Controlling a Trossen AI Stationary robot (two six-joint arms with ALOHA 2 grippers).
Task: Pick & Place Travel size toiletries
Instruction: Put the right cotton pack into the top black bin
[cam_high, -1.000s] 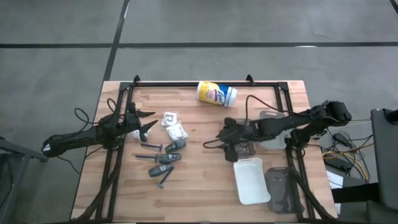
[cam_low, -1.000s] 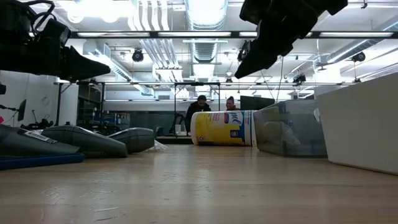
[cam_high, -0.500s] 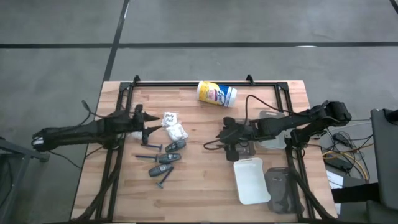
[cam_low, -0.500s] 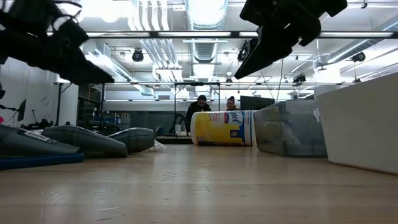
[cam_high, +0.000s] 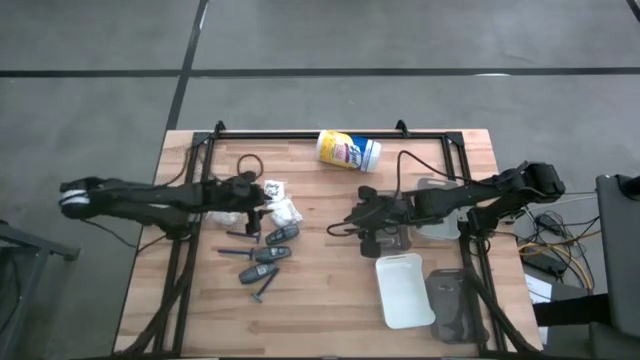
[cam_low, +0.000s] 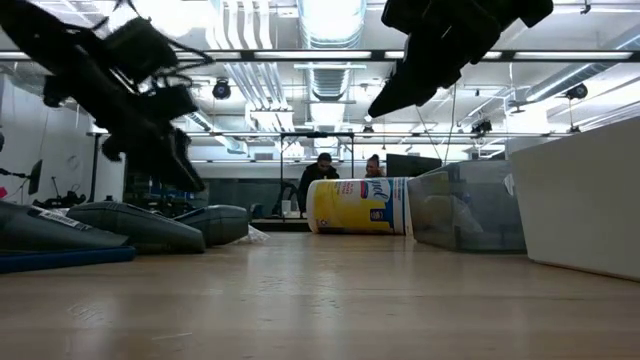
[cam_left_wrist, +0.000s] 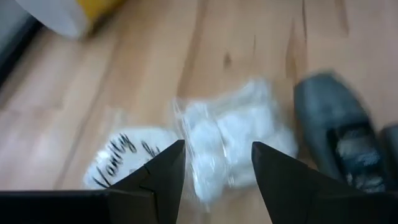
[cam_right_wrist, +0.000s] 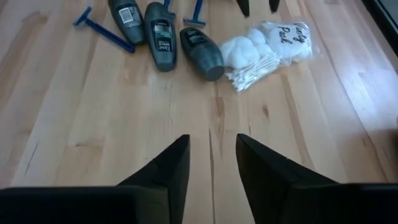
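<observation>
Toiletries lie grouped left of centre on the pale wooden plank table (cam_high: 330, 300): two white crinkly plastic packets (cam_high: 281, 209), one printed with dark script and one stuffed with cotton balls and swabs (cam_right_wrist: 250, 51), three dark grey oblong tubes with pale labels (cam_high: 268, 254), and slim blue-handled razors (cam_right_wrist: 102, 33) beside them. Above the packets hovers the left claw (cam_high: 256, 206), its two dark fingers spread with the cotton packet (cam_left_wrist: 231, 142) showing between them, untouched. Farther right, near mid-table, the right claw (cam_high: 366, 222) hangs above bare boards, fingers parted and holding nothing. A yellow-and-white cylindrical canister (cam_high: 348, 151) lies on its side near the far edge; clear rectangular plastic trays (cam_low: 468, 205) and a white open bin sit at the right. Beyond, a workshop with ceiling ducts and strip lights holds two people (cam_low: 344, 172) standing behind the canister.
</observation>
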